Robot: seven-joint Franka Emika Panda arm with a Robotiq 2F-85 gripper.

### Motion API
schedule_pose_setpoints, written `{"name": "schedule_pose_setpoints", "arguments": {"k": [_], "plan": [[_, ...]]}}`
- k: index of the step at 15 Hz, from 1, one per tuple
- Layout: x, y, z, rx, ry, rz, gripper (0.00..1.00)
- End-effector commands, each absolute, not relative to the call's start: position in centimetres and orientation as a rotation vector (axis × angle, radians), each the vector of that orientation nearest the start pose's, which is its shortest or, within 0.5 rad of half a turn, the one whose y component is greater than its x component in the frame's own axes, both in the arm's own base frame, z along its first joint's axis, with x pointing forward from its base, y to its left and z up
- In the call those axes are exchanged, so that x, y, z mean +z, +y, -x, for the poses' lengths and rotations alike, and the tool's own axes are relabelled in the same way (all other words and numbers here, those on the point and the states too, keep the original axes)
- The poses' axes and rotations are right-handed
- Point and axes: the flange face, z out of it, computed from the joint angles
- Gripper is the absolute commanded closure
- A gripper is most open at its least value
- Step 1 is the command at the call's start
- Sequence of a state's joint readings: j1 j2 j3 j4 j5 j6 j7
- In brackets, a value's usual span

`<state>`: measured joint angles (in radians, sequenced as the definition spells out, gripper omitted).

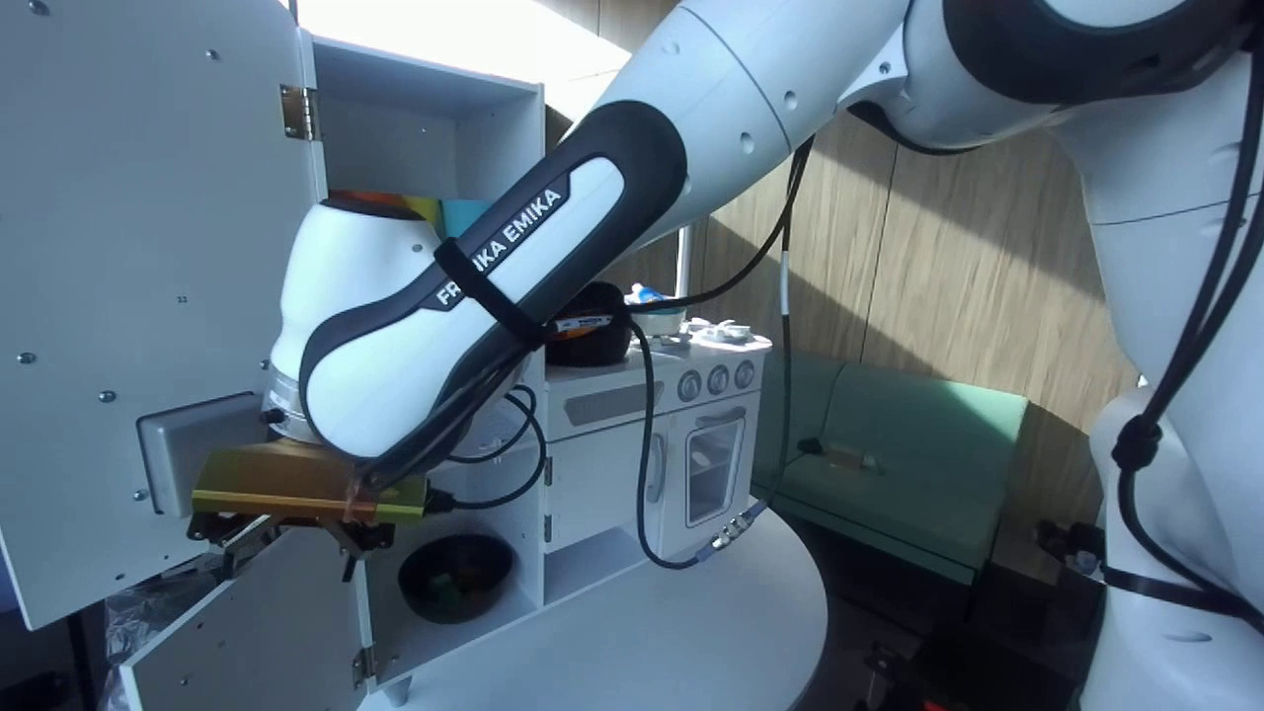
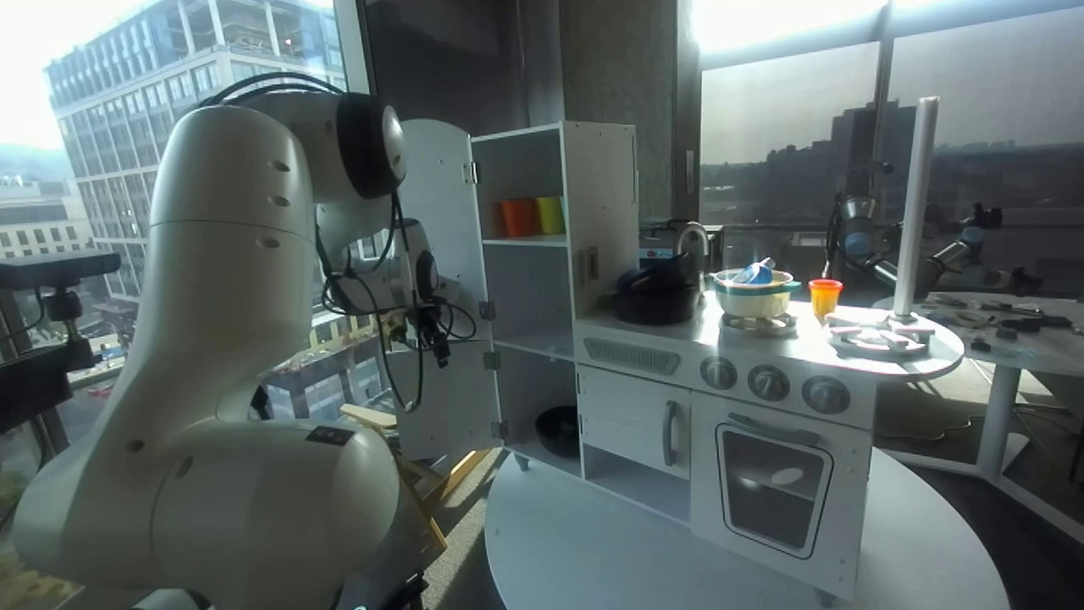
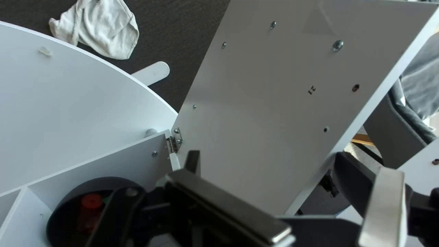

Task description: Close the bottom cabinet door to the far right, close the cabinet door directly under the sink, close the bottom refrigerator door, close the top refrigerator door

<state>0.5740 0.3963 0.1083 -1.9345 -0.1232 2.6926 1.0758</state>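
Note:
The bottom refrigerator door (image 1: 262,632) stands wide open in both exterior views (image 2: 453,402). Its inner face fills the middle of the wrist view (image 3: 257,85). The top refrigerator door (image 1: 109,247) is also wide open (image 2: 436,203). The cabinet door under the sink (image 2: 627,407) and the far-right bottom door with a window (image 2: 775,487) are both shut. My gripper (image 1: 288,565) is open and empty, pointing down by the bottom refrigerator door. In the wrist view one finger of the gripper (image 3: 267,161) is over the door's inner face, the other beside its free edge; contact is unclear.
A black bowl (image 1: 456,578) holding small items is on the refrigerator's bottom shelf. Orange and yellow cups (image 2: 533,217) stand on its upper shelf. A black pan (image 2: 656,296) and a pot (image 2: 754,296) sit on the countertop. The kitchen stands on a white round table (image 1: 671,632).

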Motion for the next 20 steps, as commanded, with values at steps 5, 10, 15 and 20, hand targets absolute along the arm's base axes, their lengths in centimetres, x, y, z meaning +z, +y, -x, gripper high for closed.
{"name": "schedule_pose_setpoints", "arguments": {"k": [5, 10, 15, 20], "plan": [[35.9, 37.8, -49.3, -0.262, 0.443, 3.056, 0.0], [37.5, 40.5, -48.8, -0.302, 0.332, 2.936, 0.0], [33.7, 44.4, -46.9, -0.179, 0.226, 2.846, 0.0], [28.5, 45.8, -45.5, -0.047, 0.125, 2.841, 0.0]]}}
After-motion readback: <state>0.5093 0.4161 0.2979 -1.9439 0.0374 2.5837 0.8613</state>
